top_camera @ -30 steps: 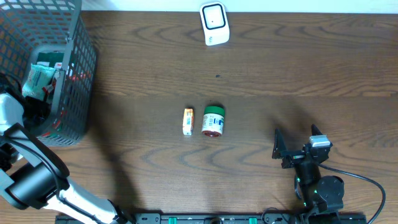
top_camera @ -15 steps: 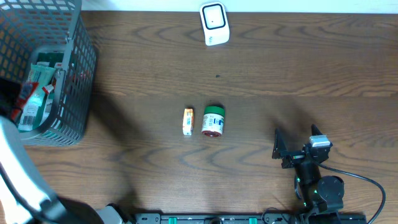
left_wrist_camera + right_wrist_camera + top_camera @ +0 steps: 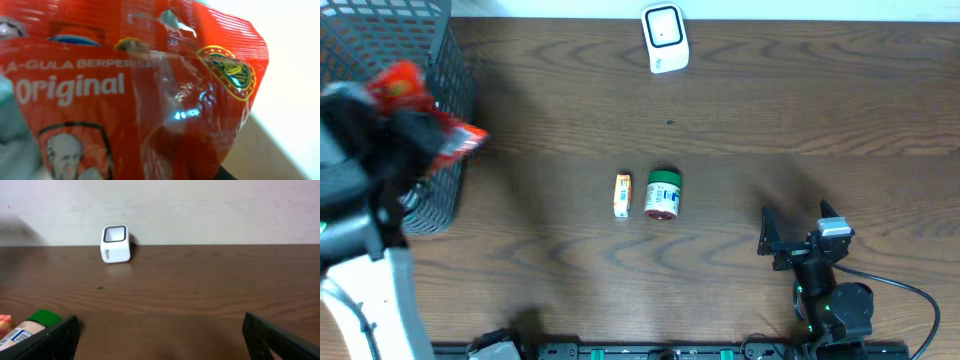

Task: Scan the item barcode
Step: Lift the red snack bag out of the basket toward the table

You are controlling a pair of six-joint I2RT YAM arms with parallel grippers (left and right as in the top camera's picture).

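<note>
Red packet [image 3: 150,100] (blurred overhead) gripped by left hand [image 3: 408,125], its fingers hidden, right hand [image 3: 161,332] wide

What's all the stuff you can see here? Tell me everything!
basket: one, grey, table's back left corner
red packet: one, red, in the air beside the basket
scanner: one, white, back edge, middle
small box: one, orange and white, table's middle
jar: one, green lid, lying right of the small box
table: one, dark brown wood
left gripper: one, black, shut on the red packet
right gripper: one, black, open, front right
</note>
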